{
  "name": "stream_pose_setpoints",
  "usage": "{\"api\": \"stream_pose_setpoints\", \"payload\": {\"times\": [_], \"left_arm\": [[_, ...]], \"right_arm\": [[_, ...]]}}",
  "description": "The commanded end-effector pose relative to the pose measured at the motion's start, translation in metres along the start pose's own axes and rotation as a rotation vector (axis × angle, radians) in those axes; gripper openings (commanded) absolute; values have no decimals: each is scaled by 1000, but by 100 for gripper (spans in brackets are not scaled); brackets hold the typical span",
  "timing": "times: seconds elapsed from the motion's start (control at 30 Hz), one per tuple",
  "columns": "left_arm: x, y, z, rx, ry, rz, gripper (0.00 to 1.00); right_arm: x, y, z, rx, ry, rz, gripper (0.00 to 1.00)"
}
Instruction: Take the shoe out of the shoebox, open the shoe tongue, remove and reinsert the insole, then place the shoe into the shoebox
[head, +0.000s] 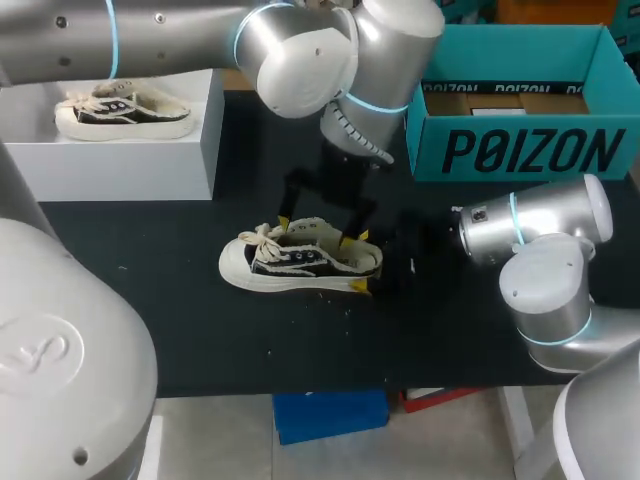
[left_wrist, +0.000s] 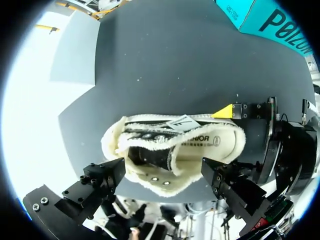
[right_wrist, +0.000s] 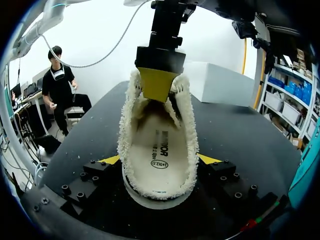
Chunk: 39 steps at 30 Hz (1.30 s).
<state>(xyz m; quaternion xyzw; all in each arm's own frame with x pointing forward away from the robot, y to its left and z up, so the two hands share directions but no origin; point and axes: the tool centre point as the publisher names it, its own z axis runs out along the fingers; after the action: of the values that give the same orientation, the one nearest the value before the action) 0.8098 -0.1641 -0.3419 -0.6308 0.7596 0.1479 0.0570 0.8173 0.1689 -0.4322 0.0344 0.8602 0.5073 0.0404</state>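
Looking down on a cream canvas shoe with black side panels and fleecy lining (head: 300, 262), upright on its sole in the middle of the black table (head: 150, 330), toe to 9 o'clock, heel to 3. Already out of the open white cardboard shoebox, parked at 4 o'clock from it. Pinched at the heel by the right gripper (right_wrist: 159, 160), with yellow tips pressed against both sides of the fuzzy collar: clenched on the shoe, by the look of it. Hovering over the opening with the left gripper (head: 317, 230), spread wide and grasping nothing, one yellow fingertip (right_wrist: 156, 82) dipped into the front of that opening. Inside, showing a cream printed insole (right_wrist: 159, 145), flat and not lifted yet.

Should handle light and floppy: soft upper, squashy fleece, likely to collapse or slip under a hard squeeze. Better to keep hold low on the heel, against the stiffer rubber sole wall. Expect a thin, bendy insole; best taken by its heel edge and peeled upward, with the opening held wide.
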Motion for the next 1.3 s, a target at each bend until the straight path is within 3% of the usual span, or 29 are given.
{"api": "stream_pose_setpoints", "payload": {"times": [0.03, 0.5, 0.9, 1.03, 1.1, 1.3], "left_arm": [[4, 3, 6, -16, -26, 5, 100], [1, 8, 22, -27, -98, 3, 100], [1, 5, 26, 29, -130, 50, 98], [2, 4, 27, 41, -134, 57, 82], [3, 4, 28, 44, -137, 60, 53], [1, 3, 31, 41, -162, 66, 31]], "right_arm": [[0, -2, 2, 0, -1, 0, 0], [0, -2, 2, 0, -1, 0, 0], [0, -2, 2, 0, -1, 0, 0], [0, -2, 2, 0, -1, 0, 0], [0, -2, 2, 0, -1, 0, 0], [0, -2, 2, 0, -1, 0, 0]]}}
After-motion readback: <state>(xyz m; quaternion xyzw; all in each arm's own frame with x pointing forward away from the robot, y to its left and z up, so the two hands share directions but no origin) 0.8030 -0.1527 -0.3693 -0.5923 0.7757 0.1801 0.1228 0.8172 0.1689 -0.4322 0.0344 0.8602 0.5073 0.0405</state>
